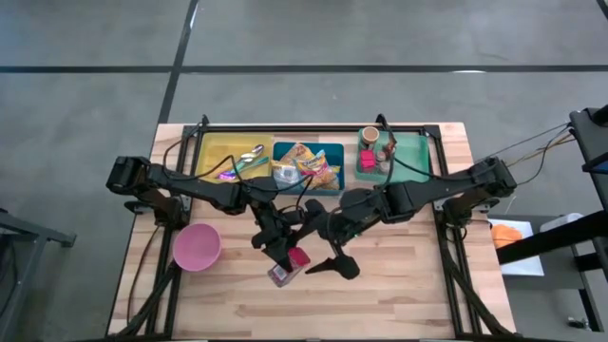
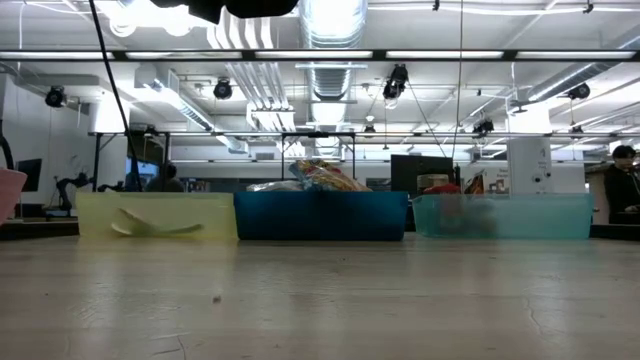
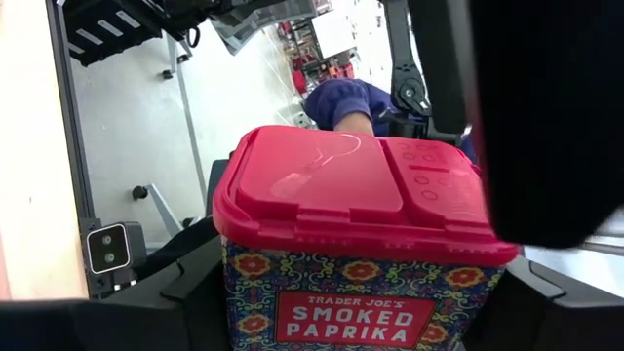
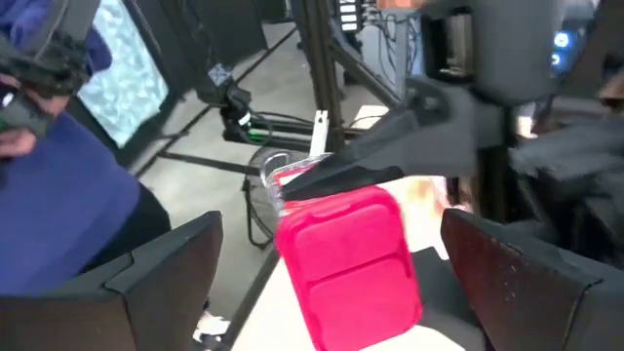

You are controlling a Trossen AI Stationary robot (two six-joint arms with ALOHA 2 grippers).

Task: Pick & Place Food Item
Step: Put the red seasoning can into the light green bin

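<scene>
A tin of smoked paprika [image 3: 351, 302] with a red flip lid [image 3: 351, 185] hangs over the middle of the wooden table [image 1: 399, 294]. My left gripper [image 1: 283, 258] is shut on it. The tin is tilted, its lid [image 1: 299, 256] turned toward my right gripper [image 1: 334, 264]. That gripper is open. In the right wrist view its two fingers [image 4: 166, 283] stand on either side of the red lid [image 4: 351, 263] with a gap on each side. Neither gripper nor the tin shows in the low view. My left gripper pinches the tin's patterned body just below the lid [image 3: 239, 292] between its two fingers, one on each side. The fingers [image 3: 146, 312] come at it about level. The tin is lifted clear of the table and tilted, its lid end toward the right arm.
A pink bowl [image 1: 197, 247] stands on the table's left. Along the far edge are a yellow bin [image 1: 217, 150] with a spoon, a blue bin [image 1: 334, 152] with food packets and a green bin [image 1: 413, 150] with small containers. A person in a blue sleeve [image 4: 58, 224] is beyond the table.
</scene>
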